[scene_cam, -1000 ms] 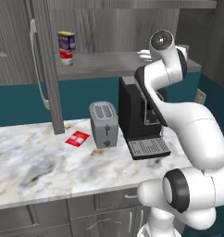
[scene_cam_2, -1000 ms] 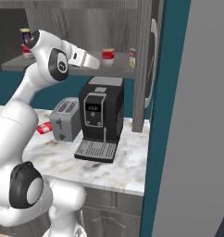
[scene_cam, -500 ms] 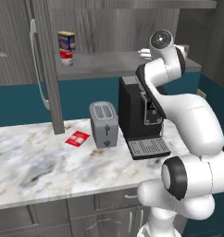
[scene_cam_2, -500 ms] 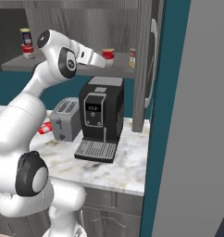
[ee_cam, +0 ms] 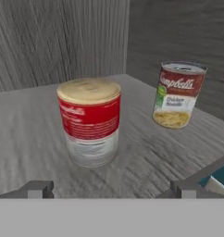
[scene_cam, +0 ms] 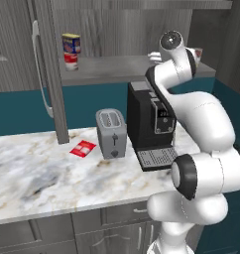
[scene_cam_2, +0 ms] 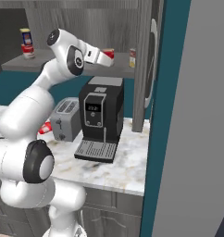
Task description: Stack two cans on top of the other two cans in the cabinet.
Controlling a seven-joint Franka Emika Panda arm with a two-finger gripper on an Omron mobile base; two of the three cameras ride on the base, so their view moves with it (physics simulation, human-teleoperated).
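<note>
Two dark finger tips of the gripper [ee_cam: 109, 189] stand wide apart at the near edge of the hand view, with nothing between them, lined up on the small red can with a white band [ee_cam: 90, 121] just ahead on the grey shelf board [ee_cam: 35, 125]. That spacing looks chosen to pass either side of the can's round body, so the step in hand is probably the reach before a grasp. The can is a short upright cylinder with a flat pale lid and a glossy label, red above and whitish below. Beyond it and off to one side, well apart, stands the pale cream can with red and green marks [ee_cam: 178, 94], also upright, its metal rim catching light; it would serve as a base for stacking. The shelf and the walls of the grey wood-grain wall cabinet [scene_cam: 117, 30] show streaked grain and a matte finish.

At the far end of the shelf, in the left base view, the small dark blue can with yellow rim [scene_cam: 71, 42] sits on top of a second red can [scene_cam: 71, 61], so one stack seems done. Below, a black coffee machine [scene_cam: 150, 124] and a silver toaster [scene_cam: 111, 133] stand on the marbled counter [scene_cam: 37, 173].
</note>
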